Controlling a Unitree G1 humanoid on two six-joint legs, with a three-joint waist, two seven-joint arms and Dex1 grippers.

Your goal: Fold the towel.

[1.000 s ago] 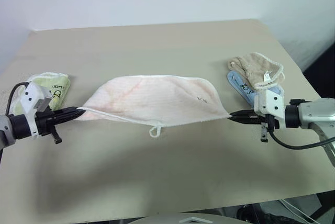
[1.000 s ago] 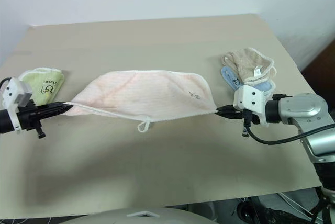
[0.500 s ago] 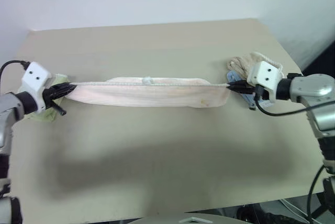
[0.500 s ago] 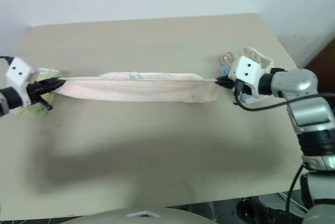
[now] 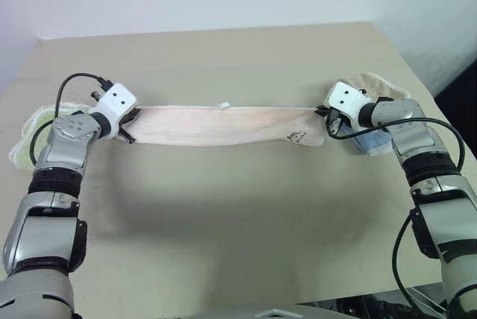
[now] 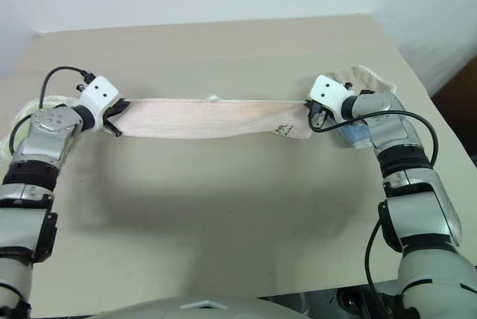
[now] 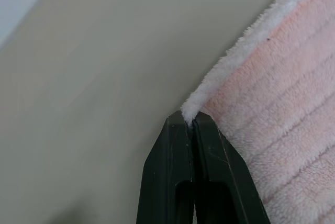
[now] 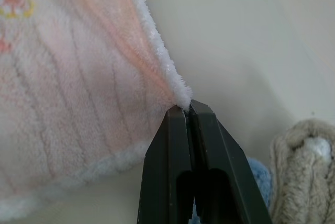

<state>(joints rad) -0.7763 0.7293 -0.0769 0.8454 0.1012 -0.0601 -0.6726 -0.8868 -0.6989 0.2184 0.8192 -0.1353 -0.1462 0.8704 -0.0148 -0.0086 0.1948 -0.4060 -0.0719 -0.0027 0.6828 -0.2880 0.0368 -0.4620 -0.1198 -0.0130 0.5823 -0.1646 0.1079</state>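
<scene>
Your worktop (image 5: 223, 252) carries everything here, beige and wide. Across its middle the towel (image 5: 223, 125) now lies as a long narrow band, doubled over on itself; a second ago it hung between your arms as a broad sagging sheet, its loop dangling at the near edge. Both arms have since swept that edge away from you and over to the far one, so you may judge the first fold all but laid. Your left pincer (image 7: 189, 122) is pressed together on the towel's white-edged corner at the band's left end, and your right pincer (image 8: 188, 110) is pinching the corner at the right end, near the small dark printed mark (image 5: 295, 138). Behind the right pincer sits the beige cloth (image 5: 376, 86) atop a blue one (image 5: 369, 144); beside the left arm lies the light green cloth (image 5: 26, 140). The loop (image 5: 223, 105) now peeks up at the far edge.
</scene>
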